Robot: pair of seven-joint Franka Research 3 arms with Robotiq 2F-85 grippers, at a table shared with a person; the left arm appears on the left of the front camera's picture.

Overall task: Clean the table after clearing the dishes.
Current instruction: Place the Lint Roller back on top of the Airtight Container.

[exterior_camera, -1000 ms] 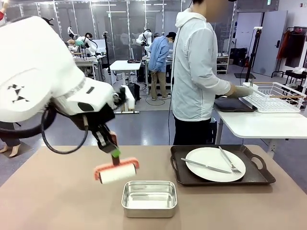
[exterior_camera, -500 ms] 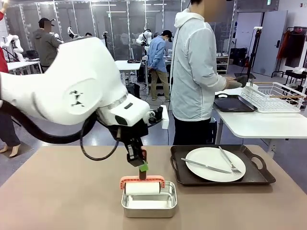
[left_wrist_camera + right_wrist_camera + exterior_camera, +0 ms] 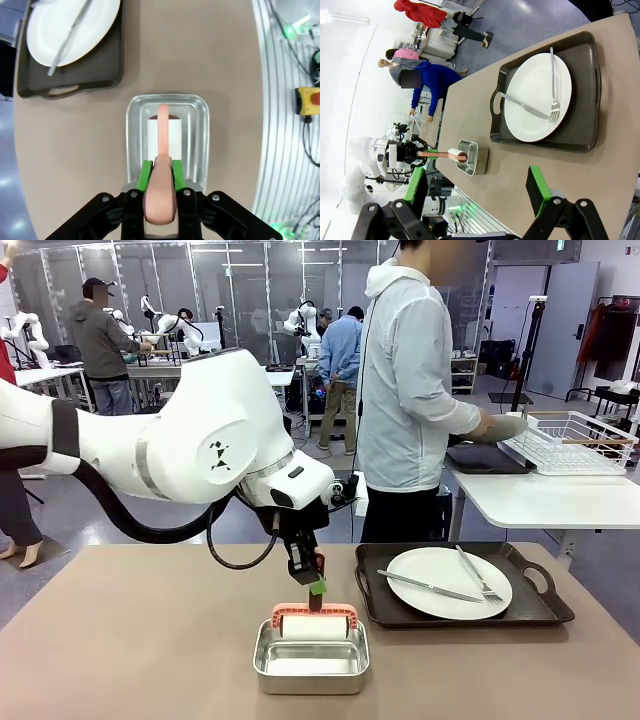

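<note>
One table [image 3: 110, 660], tan-topped, is carrying the dishes on their tray and the pan.

One dark tray [image 3: 535, 612] is lying along the table's far edge, on its right half. It is holding a white plate [image 3: 440, 575] with a knife [image 3: 430, 587] and fork [image 3: 478, 575] on it. This share of the dishes is still waiting to be cleared. A second dark tray [image 3: 485, 460] is sitting on the small white table beyond, by the person's hand [image 3: 500, 430].

One steel pan [image 3: 310, 668] is standing by the near edge, about midway along it.

One roller [image 3: 314, 625], orange frame and white roll. A second ago I was carrying it in the air over bare tabletop to the left of the pan. Now I am lowering it inside the pan's rim; I cannot tell whether it is touching the bottom.

One left claw [image 3: 161, 175] is clamping the roller's handle between both green pads.

One right claw [image 3: 477, 169] is hanging with jaws spread, gripping nothing, well apart from the tray.

Reading: I am parking the roller, so the cleaning is pausing, probably until the last tray goes.
</note>
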